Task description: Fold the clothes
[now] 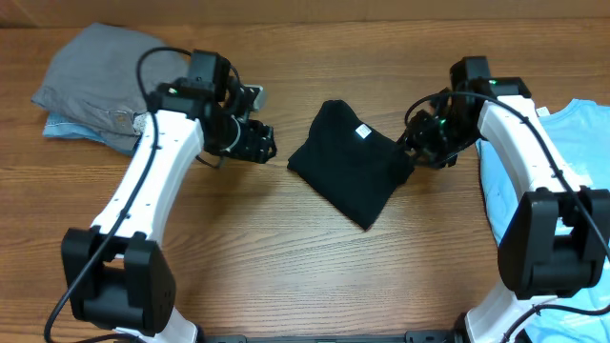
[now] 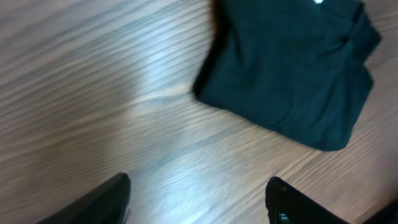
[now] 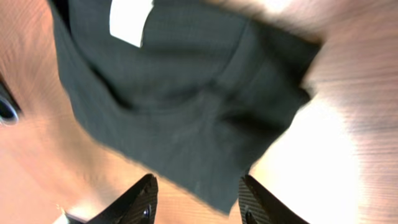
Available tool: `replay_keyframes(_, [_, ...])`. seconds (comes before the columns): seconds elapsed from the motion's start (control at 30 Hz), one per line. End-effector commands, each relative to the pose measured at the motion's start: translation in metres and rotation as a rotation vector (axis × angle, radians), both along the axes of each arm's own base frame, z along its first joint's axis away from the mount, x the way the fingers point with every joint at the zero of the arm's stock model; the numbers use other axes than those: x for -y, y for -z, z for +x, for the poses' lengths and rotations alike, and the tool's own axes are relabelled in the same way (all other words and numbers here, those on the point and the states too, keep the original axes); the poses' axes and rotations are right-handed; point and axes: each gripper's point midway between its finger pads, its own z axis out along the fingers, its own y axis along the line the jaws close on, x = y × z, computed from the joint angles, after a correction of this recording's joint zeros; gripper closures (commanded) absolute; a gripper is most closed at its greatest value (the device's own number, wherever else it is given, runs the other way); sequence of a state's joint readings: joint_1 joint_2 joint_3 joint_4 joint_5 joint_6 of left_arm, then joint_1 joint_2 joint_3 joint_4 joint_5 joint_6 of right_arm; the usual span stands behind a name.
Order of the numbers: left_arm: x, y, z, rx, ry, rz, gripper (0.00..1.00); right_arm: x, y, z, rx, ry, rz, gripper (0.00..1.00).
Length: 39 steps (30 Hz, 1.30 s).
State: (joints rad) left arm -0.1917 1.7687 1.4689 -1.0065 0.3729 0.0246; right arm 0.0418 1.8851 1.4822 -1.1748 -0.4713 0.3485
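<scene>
The black T-shirt (image 1: 351,162) lies folded into a small packet at the table's middle, its white neck label (image 1: 363,131) facing up. It also shows in the left wrist view (image 2: 292,74) and the right wrist view (image 3: 186,93). My left gripper (image 1: 262,143) is open and empty, just left of the shirt, over bare wood (image 2: 199,199). My right gripper (image 1: 419,152) is open at the shirt's right edge; the fingers (image 3: 196,199) hover above the cloth's edge without holding it. A light blue T-shirt (image 1: 581,162) lies at the right edge.
A grey garment (image 1: 105,71) is piled at the back left on top of a light blue one (image 1: 67,129). The table is brown wood. Both arm bases stand at the near edge.
</scene>
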Motion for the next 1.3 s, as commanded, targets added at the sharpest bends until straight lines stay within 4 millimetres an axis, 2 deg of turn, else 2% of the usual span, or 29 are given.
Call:
replay_keyframes(0.0, [0.035, 0.029, -0.012, -0.081, 0.071, -0.162, 0.32, -0.031, -0.004, -0.018, -0.017, -0.082, 0.037, 0.55])
replay_keyframes(0.03, [0.041, 0.033, -0.010, -0.081, 0.081, -0.193, 0.36, -0.039, 0.001, -0.025, -0.041, -0.083, 0.036, 0.55])
replay_keyframes(0.13, [0.056, 0.046, 0.002, -0.068, 0.108, -0.270, 0.53, -0.055, 0.021, -0.038, -0.088, -0.066, 0.031, 0.55])
replay_keyframes(0.17, [0.059, 0.051, 0.006, -0.061, 0.112, -0.277, 0.55, -0.059, 0.027, -0.042, -0.101, -0.055, 0.030, 0.55])
replay_keyframes(0.33, [0.068, 0.076, 0.022, -0.036, 0.128, -0.292, 0.56, -0.069, 0.062, -0.062, -0.166, 0.022, 0.022, 0.55])
replay_keyframes(0.5, [0.071, 0.102, 0.023, -0.062, 0.131, -0.271, 0.59, -0.067, 0.088, -0.071, -0.155, 0.037, 0.026, 0.55])
replay_keyframes(0.57, [0.072, 0.111, 0.022, -0.079, 0.133, -0.269, 0.72, -0.062, 0.095, -0.074, -0.155, 0.040, -0.004, 0.55])
replay_keyframes(0.63, [0.071, 0.117, 0.021, -0.087, 0.130, -0.259, 0.94, -0.051, 0.101, -0.076, -0.151, 0.044, -0.071, 0.55])
replay_keyframes(0.77, [0.063, 0.114, 0.027, -0.094, 0.094, -0.262, 0.96, -0.028, 0.108, -0.083, -0.170, 0.048, -0.202, 0.55])
replay_keyframes(0.93, [0.037, 0.101, 0.028, -0.154, 0.049, -0.266, 0.96, 0.005, 0.110, -0.090, -0.204, 0.061, -0.300, 0.59])
replay_keyframes(1.07, [0.028, 0.093, 0.014, -0.213, 0.085, -0.256, 0.96, 0.020, 0.105, -0.089, -0.204, 0.010, -0.294, 0.59])
replay_keyframes(1.2, [0.028, 0.090, -0.014, -0.311, 0.124, -0.241, 0.96, 0.029, 0.093, -0.084, -0.189, -0.058, -0.268, 0.58])
replay_keyframes(1.27, [0.031, 0.089, -0.026, -0.352, 0.150, -0.232, 0.83, 0.024, 0.084, -0.081, -0.172, -0.108, -0.199, 0.54])
